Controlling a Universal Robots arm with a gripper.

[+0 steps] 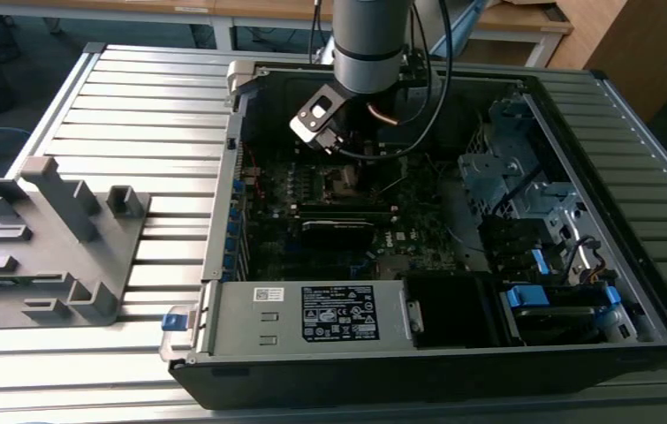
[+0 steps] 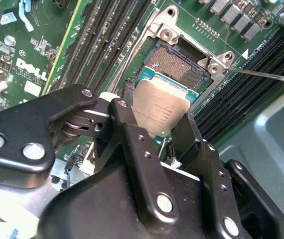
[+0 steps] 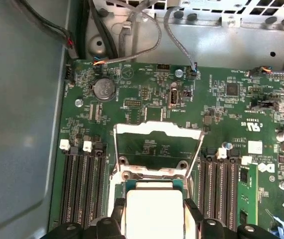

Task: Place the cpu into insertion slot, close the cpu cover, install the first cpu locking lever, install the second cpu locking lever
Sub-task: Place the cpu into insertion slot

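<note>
My gripper [image 2: 159,107] is shut on the cpu [image 2: 163,114], a flat square chip with a dull grey top, one black finger [image 2: 127,119] on each side. The cpu hangs tilted just over the insertion slot [image 2: 177,62], whose dark centre lies bare inside its silver rim. Whether the chip touches the slot I cannot tell. In the first wrist view the cpu [image 3: 154,214] sits between the fingers, and the cpu cover [image 3: 158,130], a silver windowed frame, stands flipped open beyond it. A thin locking lever [image 2: 264,73] juts out beside the slot. In the exterior view the gripper [image 1: 330,148] is down inside the computer case.
Long black memory slots [image 3: 82,184] flank the socket on both sides. Case walls [image 1: 221,177], a drive cage [image 1: 522,177] and a power supply [image 1: 309,314] ring the motherboard. Cables [image 3: 147,45] hang along the case's edge. A grey fixture [image 1: 50,238] stands on the table at the exterior view's left.
</note>
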